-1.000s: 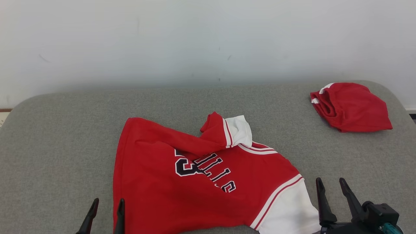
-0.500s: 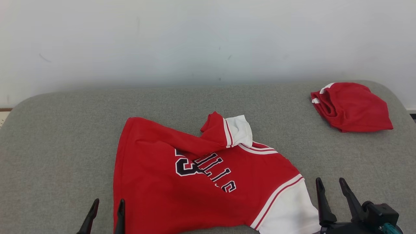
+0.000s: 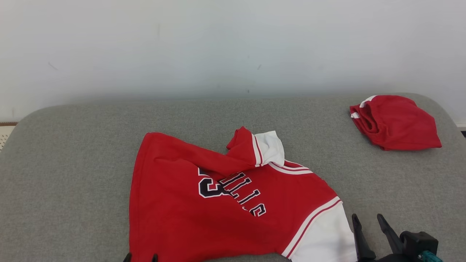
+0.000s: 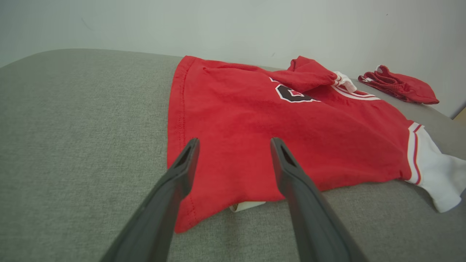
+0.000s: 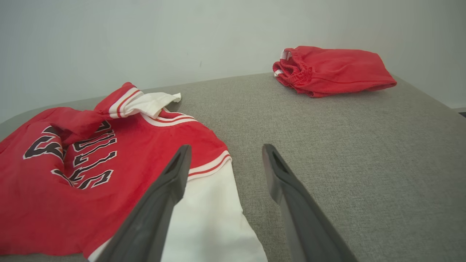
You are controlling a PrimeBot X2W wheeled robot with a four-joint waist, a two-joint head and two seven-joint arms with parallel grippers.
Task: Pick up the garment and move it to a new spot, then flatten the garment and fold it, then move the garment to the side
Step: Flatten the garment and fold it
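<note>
A pale wall (image 3: 233,43) stands behind the grey tabletop (image 3: 72,153). The red jersey (image 3: 174,218) lies rumpled on the near middle of the tabletop, chest up, with dark lettering showing. One sleeve (image 3: 267,147), red with a white end, is folded over onto the chest. The other white sleeve (image 3: 324,240) spreads toward the near right edge. A second red garment (image 3: 397,122) sits bunched at the far right corner, well apart from the jersey.

The right tool (image 3: 367,216) is spread wide and holds nothing, just beside the white sleeve. The left tool (image 4: 236,140) is also spread wide and empty, its tips over the jersey's near hem. Whether they touch the cloth cannot be told.
</note>
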